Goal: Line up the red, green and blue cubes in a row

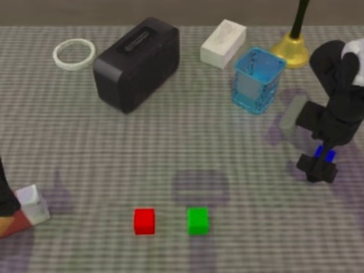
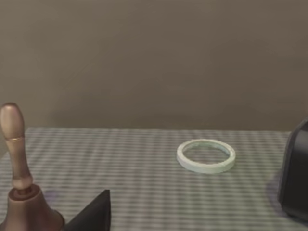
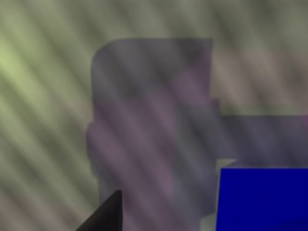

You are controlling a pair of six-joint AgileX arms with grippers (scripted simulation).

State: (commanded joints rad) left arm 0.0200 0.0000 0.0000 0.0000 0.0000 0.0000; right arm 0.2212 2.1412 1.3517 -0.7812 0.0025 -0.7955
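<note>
The red cube (image 1: 144, 220) and the green cube (image 1: 198, 220) sit side by side near the table's front edge, a small gap between them. The blue cube (image 1: 325, 152) lies far to the right, mostly hidden under my right gripper (image 1: 322, 164), which hangs directly over it. In the right wrist view the blue cube (image 3: 262, 198) fills one corner, and a dark finger (image 3: 107, 214) stands well apart from it, so this gripper is open. My left gripper (image 1: 7, 200) is parked at the left edge, and its one visible finger (image 2: 94, 215) touches nothing.
A black case (image 1: 135, 62) and a white ring (image 1: 74, 54) stand at the back left. A white box (image 1: 223, 42), a see-through light-blue container (image 1: 257, 79) and a gold bell (image 1: 292, 48) are at the back right. A brown bell (image 2: 19, 192) stands by my left gripper.
</note>
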